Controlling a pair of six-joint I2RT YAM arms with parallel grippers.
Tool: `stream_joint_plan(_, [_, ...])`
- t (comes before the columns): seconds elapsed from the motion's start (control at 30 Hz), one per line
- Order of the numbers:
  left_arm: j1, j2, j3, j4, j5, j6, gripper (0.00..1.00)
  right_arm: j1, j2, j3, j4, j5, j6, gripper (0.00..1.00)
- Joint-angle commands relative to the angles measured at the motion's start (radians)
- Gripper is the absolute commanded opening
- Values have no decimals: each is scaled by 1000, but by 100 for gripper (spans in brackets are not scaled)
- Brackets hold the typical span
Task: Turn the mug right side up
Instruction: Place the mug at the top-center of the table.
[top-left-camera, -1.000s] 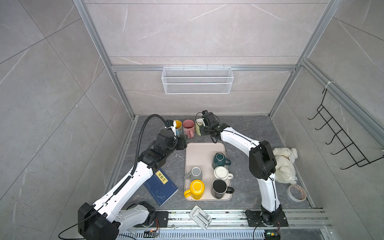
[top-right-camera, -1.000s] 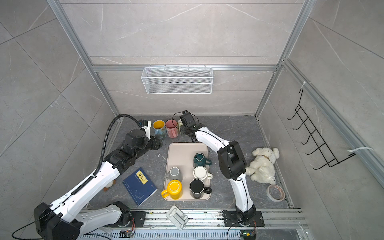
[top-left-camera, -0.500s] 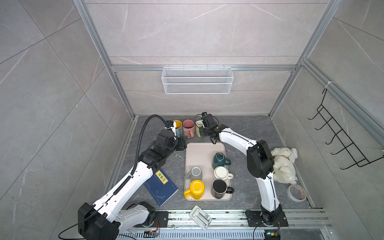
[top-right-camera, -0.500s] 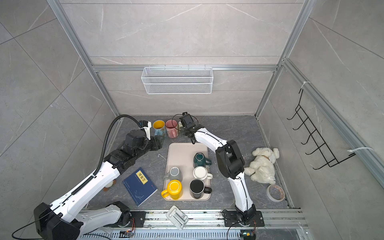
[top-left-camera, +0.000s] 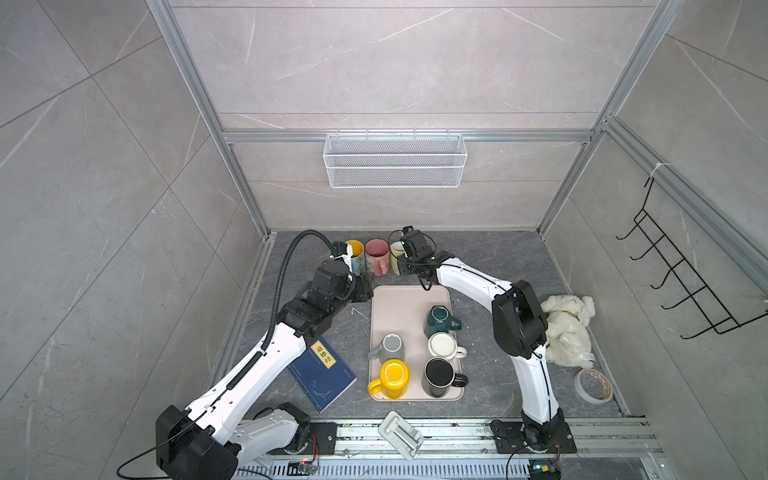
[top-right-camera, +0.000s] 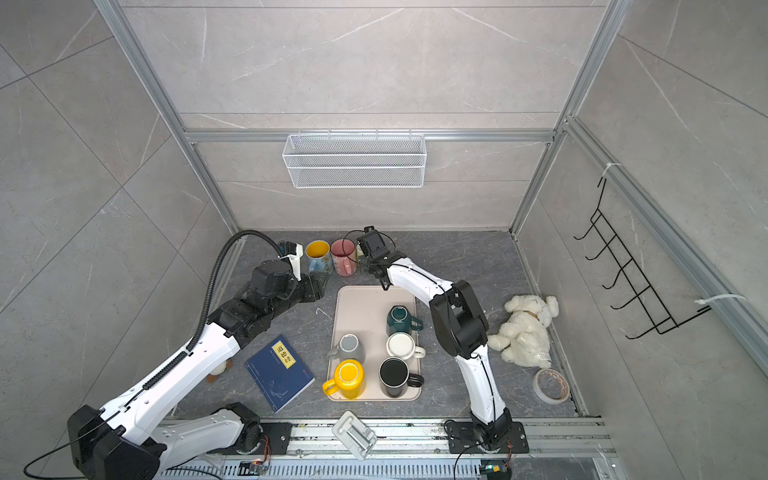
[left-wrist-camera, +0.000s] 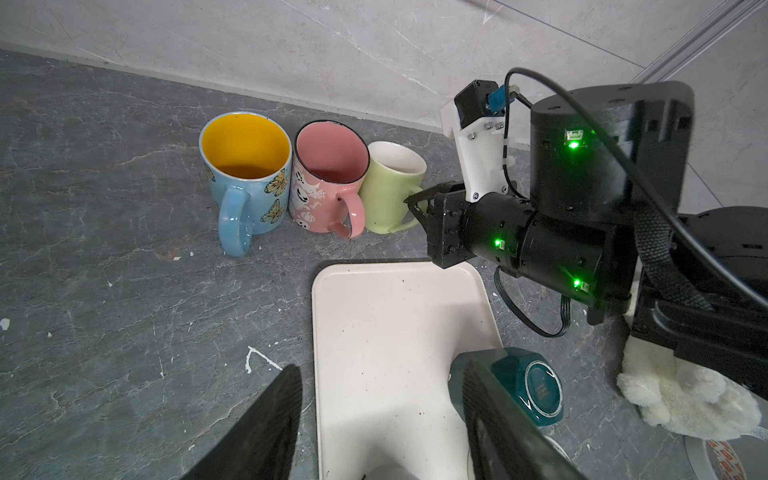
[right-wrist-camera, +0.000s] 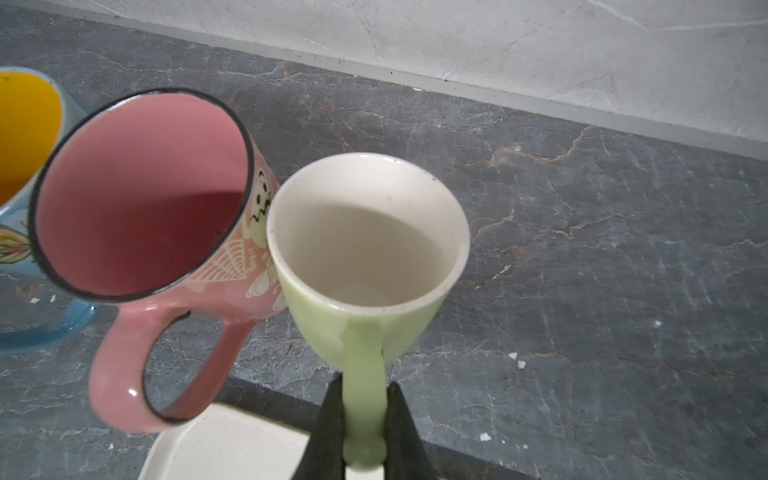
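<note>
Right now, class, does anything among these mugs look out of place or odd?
Yes. On the tray, the teal mug stands upside down, base up, unlike the blue mug, pink mug and green mug, which stand upright behind it.

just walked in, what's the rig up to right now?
The right gripper is shut on the handle of the light green mug, which stands upright at the end of a row with the pink mug and the blue butterfly mug, behind the tray. The left gripper is open and empty, hovering near the tray's far corner. The teal mug on the tray sits bottom up.
</note>
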Motion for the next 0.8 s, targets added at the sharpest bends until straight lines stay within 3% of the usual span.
stream_joint_plan(0.0, [7,-9,24,17,7,-3,64,9,10,-17,41,28,23,2])
stream_joint_plan(0.27, [6,-14,21,12,11,-8,64,12,-7,-53,37,30,32,12])
stream_joint_plan(0.77, [7,-40,7,-7,16,-15,64,25,-39,-101,23,45,48,20])
